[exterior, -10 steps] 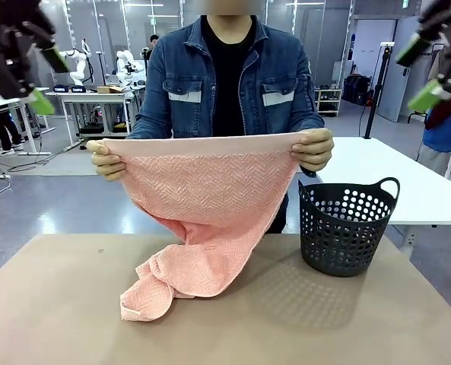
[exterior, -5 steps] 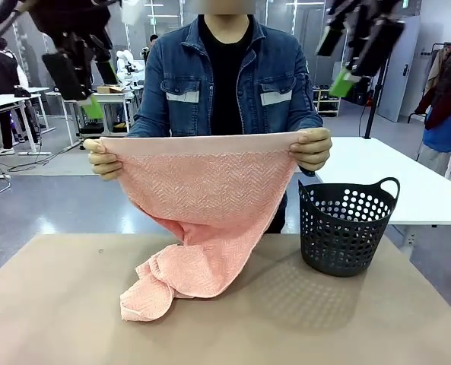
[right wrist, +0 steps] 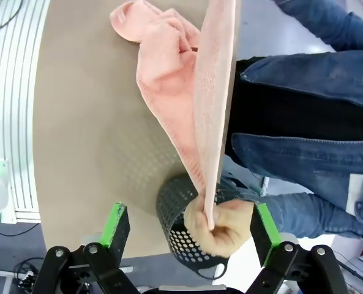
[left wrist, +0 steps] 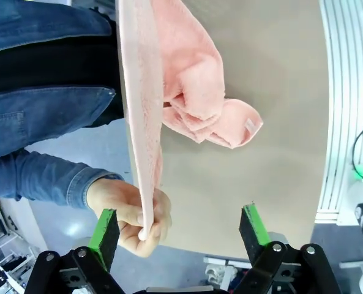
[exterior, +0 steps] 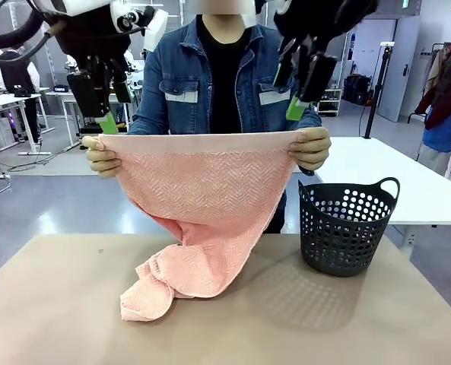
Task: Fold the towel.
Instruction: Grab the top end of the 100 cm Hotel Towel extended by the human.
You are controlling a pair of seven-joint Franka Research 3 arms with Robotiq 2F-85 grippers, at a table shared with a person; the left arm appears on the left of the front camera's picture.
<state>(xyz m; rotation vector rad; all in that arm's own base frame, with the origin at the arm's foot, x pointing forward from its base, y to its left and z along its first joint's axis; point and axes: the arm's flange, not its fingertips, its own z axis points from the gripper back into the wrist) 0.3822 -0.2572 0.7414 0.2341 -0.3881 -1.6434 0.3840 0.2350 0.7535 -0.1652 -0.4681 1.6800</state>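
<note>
A person across the table holds the salmon-pink towel (exterior: 210,198) stretched by its top corners, one hand (exterior: 103,156) on each side. Its lower end lies bunched on the table (exterior: 58,319). My left gripper (exterior: 103,106) hangs open just above the left corner. My right gripper (exterior: 297,95) hangs open just above the right corner. In the left wrist view the open gripper (left wrist: 178,229) straddles the person's hand (left wrist: 132,214) pinching the towel's edge (left wrist: 141,122). In the right wrist view the open gripper (right wrist: 188,223) straddles the other hand (right wrist: 221,226) and the towel corner (right wrist: 215,110).
A dark perforated basket (exterior: 345,228) stands on the table at the right, close below the person's hand (exterior: 310,148); its rim (right wrist: 172,208) appears under my right gripper. A white table (exterior: 408,182) stands behind it.
Both arms have swung in from the upper outer corners and come down toward the towel's held top corners. The person and towel have barely moved. Both grippers stayed open.
</note>
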